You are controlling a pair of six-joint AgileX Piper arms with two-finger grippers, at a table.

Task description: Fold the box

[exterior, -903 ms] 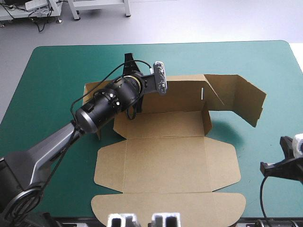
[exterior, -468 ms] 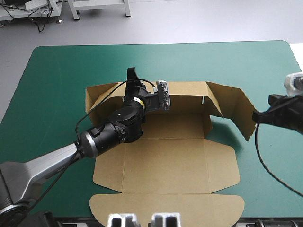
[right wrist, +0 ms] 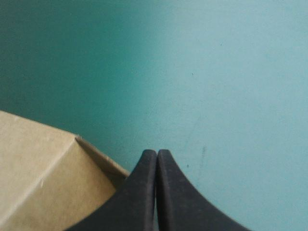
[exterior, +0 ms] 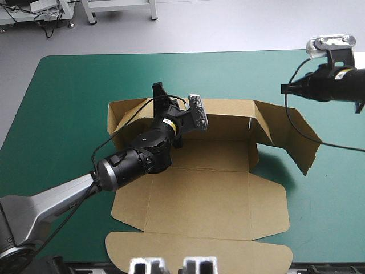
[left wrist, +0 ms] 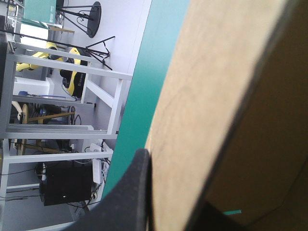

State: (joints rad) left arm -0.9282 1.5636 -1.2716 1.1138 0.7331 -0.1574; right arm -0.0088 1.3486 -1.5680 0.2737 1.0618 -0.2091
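The box [exterior: 199, 194] sits at mid-table, part-formed. You have the back wall [exterior: 228, 111] upright, your left gripper [exterior: 158, 94] pinching its top edge near the left corner. The right flap [exterior: 291, 134] angles up, apparently untucked; the arm hides much of the left side. The lid [exterior: 199, 251] and front panels lie flat, so most folds are yet to do. Your right gripper [right wrist: 157, 155], fingers pressed together and empty, hovers over the cover [exterior: 68, 91] beyond the right flap. The teal-green cover lies smooth, with pale floor [exterior: 228, 28] past its far edge.

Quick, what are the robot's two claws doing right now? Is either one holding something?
Left gripper: shut on the box, pinching its far wall.
Right gripper: shut, holding nothing.
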